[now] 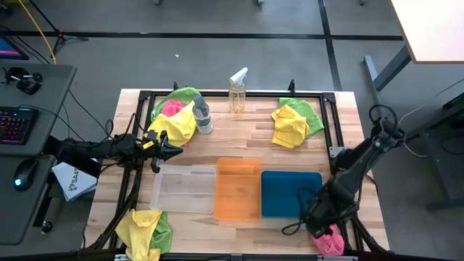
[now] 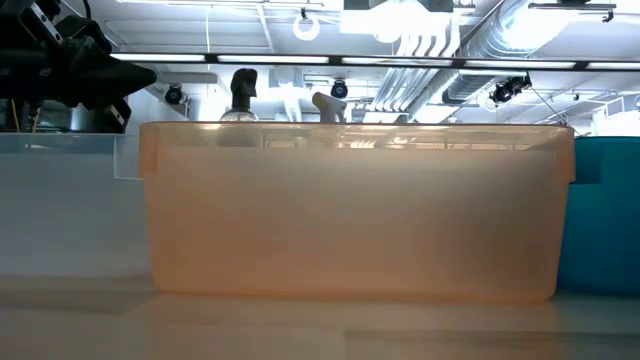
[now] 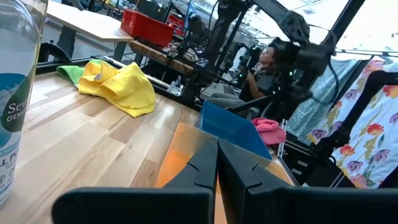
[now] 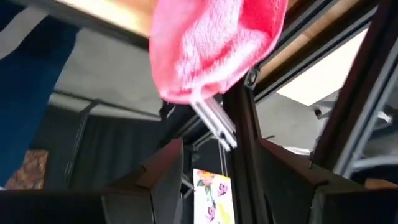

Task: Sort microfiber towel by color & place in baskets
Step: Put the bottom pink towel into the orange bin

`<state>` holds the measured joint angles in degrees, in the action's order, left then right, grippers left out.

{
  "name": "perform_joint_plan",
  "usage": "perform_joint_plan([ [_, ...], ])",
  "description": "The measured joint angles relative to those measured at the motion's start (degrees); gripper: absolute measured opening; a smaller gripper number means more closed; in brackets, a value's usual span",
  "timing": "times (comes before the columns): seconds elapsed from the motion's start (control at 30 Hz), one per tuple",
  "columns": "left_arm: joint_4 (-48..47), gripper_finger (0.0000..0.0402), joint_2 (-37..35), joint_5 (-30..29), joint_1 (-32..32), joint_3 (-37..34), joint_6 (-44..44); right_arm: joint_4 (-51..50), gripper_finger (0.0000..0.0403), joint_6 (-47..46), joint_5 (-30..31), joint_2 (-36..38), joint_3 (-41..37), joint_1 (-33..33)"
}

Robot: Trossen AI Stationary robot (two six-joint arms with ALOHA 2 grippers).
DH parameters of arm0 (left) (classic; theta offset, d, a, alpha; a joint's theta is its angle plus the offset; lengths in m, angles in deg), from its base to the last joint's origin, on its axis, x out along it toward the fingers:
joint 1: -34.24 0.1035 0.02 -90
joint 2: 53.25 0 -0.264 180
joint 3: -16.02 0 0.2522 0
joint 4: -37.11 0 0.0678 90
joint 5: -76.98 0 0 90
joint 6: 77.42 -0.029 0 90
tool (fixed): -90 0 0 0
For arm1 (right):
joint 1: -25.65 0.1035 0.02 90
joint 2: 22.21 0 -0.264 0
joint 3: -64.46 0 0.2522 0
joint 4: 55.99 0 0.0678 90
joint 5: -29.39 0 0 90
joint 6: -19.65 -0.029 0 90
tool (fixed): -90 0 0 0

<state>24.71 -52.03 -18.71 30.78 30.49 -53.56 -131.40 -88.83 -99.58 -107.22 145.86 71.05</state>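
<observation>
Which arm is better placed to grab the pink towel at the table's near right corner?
The right: its gripper hovers right beside the pink towel, jaws open. The left gripper sits across the table, jaws shut.

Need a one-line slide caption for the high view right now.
Three baskets, clear, orange, dark blue, sit empty; right gripper open near pink towel, left gripper shut.
</observation>
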Motion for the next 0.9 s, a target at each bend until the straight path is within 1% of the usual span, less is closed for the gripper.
perform_joint_plan([
  [0.23,0.0,0.0,0.0,0.0,0.0,0.0,0.0,2.6,0.0195,-0.5,1.4,-7.0,-0.1,1.8],
  [0.57,0.0,0.0,0.0,0.0,0.0,0.0,0.0,2.8,0.0195,5.2,2.3,-15.5,-0.1,4.1],
  [0.73,0.0,0.0,0.0,0.0,0.0,0.0,0.0,3.6,0.0194,8.1,3.4,-18.1,-0.1,4.9],
  [0.83,0.0,0.0,0.0,0.0,0.0,0.0,0.0,4.7,0.0181,10.5,3.8,-18.8,-0.1,5.4],
  [0.9,0.0,0.0,0.0,0.0,0.0,0.0,0.0,5.5,0.0154,12.2,4.0,-19.1,-0.1,6.0],
])
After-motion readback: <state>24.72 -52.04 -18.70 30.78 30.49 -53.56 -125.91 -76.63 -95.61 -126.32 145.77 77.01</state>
